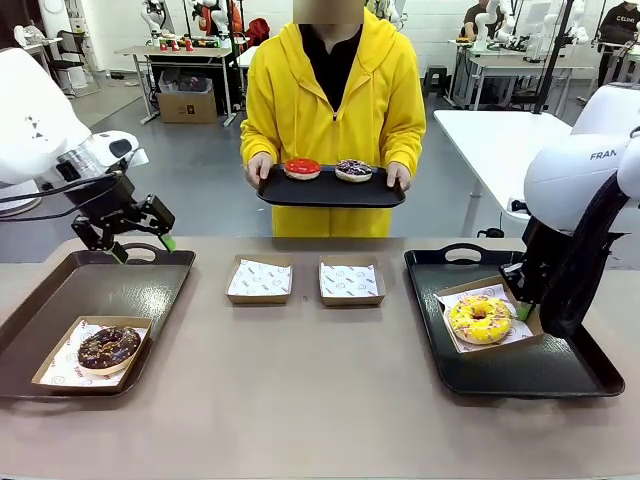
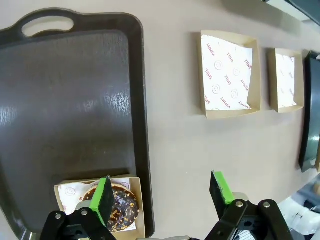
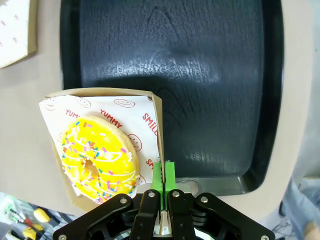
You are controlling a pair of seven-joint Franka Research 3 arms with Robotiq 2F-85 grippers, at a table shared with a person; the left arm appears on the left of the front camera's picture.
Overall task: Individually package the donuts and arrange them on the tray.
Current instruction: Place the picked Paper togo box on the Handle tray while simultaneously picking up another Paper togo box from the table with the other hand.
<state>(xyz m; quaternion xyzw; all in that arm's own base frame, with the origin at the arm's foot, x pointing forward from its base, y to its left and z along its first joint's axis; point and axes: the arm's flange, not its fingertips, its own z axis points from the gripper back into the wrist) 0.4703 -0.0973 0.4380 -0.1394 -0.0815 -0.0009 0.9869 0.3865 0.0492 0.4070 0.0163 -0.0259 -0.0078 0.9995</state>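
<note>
A yellow sprinkled donut [image 1: 480,318] [image 3: 97,157] lies in a paper-lined cardboard box [image 1: 530,330] [image 3: 125,107] on the right tray [image 1: 540,380] [image 3: 200,75]. My right gripper [image 1: 522,308] [image 3: 162,172] is shut on that box's right wall. The chocolate donut [image 1: 108,348] [image 2: 122,206] sits boxed at the near corner of the left tray [image 1: 80,290] [image 2: 75,115]. Above that tray's far rim my left gripper [image 1: 144,247] [image 2: 161,190] hangs open and holds nothing. A person holds a black tray [image 1: 330,192] carrying the red donut [image 1: 302,168] and the purple-and-white donut [image 1: 353,170].
Two empty lined boxes [image 1: 260,279] [image 1: 350,281] lie side by side mid-table, also seen in the left wrist view [image 2: 230,75] [image 2: 287,80]. Bare tabletop [image 1: 320,400] stretches between the trays and toward the near edge.
</note>
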